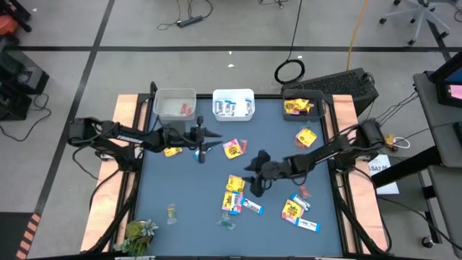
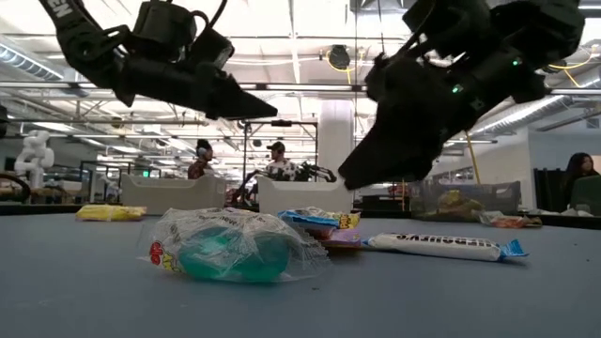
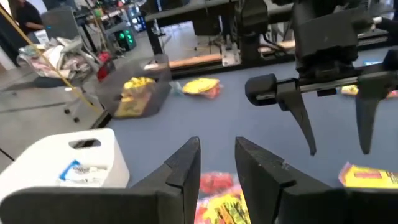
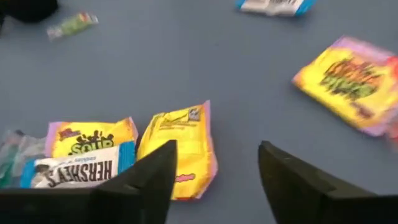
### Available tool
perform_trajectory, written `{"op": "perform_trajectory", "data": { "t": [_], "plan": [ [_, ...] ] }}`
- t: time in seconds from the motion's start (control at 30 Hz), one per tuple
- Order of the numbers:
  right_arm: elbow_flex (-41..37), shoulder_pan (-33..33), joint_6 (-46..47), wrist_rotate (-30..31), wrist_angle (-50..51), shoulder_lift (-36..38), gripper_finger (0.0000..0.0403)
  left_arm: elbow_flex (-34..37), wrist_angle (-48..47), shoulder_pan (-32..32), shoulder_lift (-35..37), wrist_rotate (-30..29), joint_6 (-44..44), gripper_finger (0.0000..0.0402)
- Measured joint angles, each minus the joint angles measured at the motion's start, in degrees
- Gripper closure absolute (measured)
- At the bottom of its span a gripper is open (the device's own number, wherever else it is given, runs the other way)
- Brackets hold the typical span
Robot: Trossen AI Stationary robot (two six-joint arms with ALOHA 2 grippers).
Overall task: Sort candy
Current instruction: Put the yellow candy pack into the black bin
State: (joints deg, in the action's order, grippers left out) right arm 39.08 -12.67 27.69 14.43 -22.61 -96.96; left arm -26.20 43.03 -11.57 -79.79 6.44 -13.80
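Candy lies scattered on the blue table (image 1: 188, 188). My left gripper (image 1: 208, 139) hovers open over the table's middle, just left of a yellow packet (image 1: 232, 149) and a small red piece (image 1: 242, 146); in the left wrist view both, packet (image 3: 217, 210) and red piece (image 3: 217, 183), show between the fingers. My right gripper (image 1: 250, 173) hangs open above a cluster: a yellow packet (image 4: 180, 146), a sour-candy packet (image 4: 90, 137) and a blue-and-white bar (image 4: 74, 171). A clear greenish sweet (image 2: 230, 246) lies near the near edge. Neither gripper touches anything.
Three bins stand along the far edge: a clear one with red pieces (image 1: 175, 105), a white one with blue-and-white bars (image 1: 233, 105), a dark one with yellow packets (image 1: 303, 105). More packets lie right (image 1: 305, 137) and near right (image 1: 292, 209). A green plant-like thing (image 1: 137, 235) sits at the near left corner.
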Motion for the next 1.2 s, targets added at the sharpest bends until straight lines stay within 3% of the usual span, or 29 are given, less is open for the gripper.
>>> {"op": "perform_trajectory", "data": {
  "t": [0.17, 0.33, 0.5, 0.83, 1.03, 1.2],
  "plan": [
    [4.27, -0.58, -0.1, -4.45, 2.47, -5.72, 0.0132, 2.07, 0.05, 0.41, -0.02, -1.52, 0.02, 0.0295],
    [7.25, -0.58, -0.8, -7.35, 4.05, -9.35, 0.0126, 2.91, 0.07, 0.35, -0.02, -2.38, 0.08, 0.0295],
    [7.62, -0.23, -1.29, -7.36, 4.53, -9.67, 0.018, 2.93, 0.11, 0.37, -0.02, -2.4, 0.2, 0.0295],
    [7.53, 0.73, -5.59, -7.96, 5.29, -7.54, 0.0388, 2.93, 0.13, 0.41, -0.02, -2.4, 1.34, 0.0295],
    [7.54, 2.32, -10.5, -4.69, 10.39, 1.75, 0.0383, 2.95, 0.49, 0.41, -0.06, -2.4, 1.4, 0.0295],
    [7.56, 5.49, -12.36, 5.23, 24.73, 13.45, 0.0393, 2.95, 2.64, 0.41, -0.07, -2.38, 1.49, 0.0295]
  ]
}}
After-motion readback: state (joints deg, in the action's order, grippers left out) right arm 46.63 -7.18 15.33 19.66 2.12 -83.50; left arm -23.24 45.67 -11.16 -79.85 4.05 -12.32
